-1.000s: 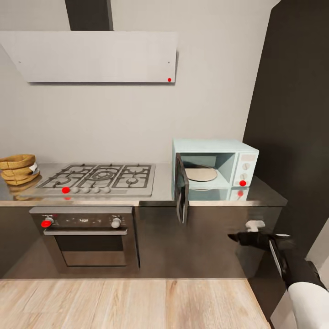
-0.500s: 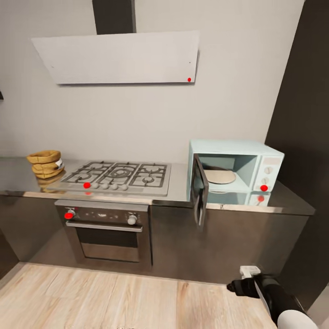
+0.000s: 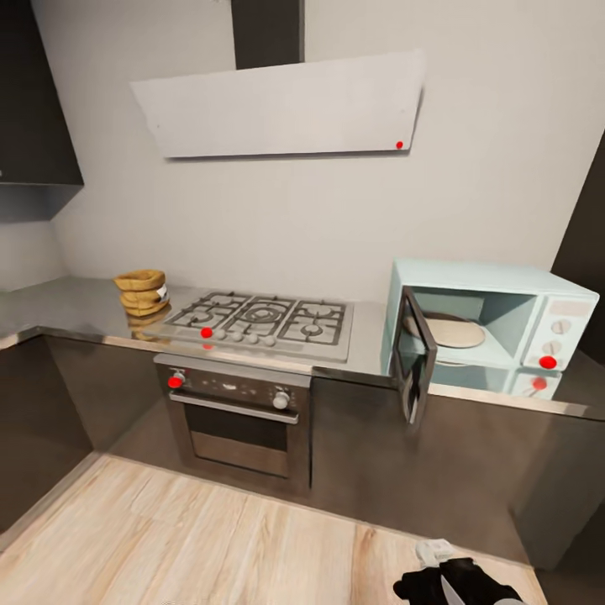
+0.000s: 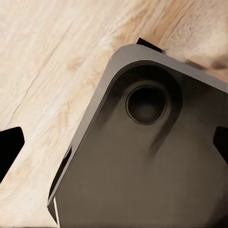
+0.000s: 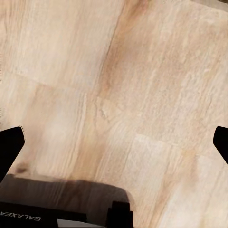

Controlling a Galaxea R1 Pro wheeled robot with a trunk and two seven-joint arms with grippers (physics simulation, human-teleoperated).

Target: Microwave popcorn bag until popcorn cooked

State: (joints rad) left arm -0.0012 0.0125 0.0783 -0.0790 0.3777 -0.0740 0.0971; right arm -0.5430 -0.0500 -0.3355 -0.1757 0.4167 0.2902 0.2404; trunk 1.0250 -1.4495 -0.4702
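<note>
Robot standing off from the counter — bag not yet fetched, microwave door open.

Head view: popcorn bag (image 3: 142, 291) sits on the countertop (image 3: 76, 309) left of the gas hob (image 3: 262, 320); microwave (image 3: 487, 326) at the far right, door swung wide, probably ready for loading. Right gripper (image 3: 449, 583) low over the wood floor (image 3: 210, 538), open and empty.
L wrist view: robot base (image 4: 142, 161) and floor — fingertips far apart, nothing held.
R wrist view: floor, fingertips spread, empty.
</note>
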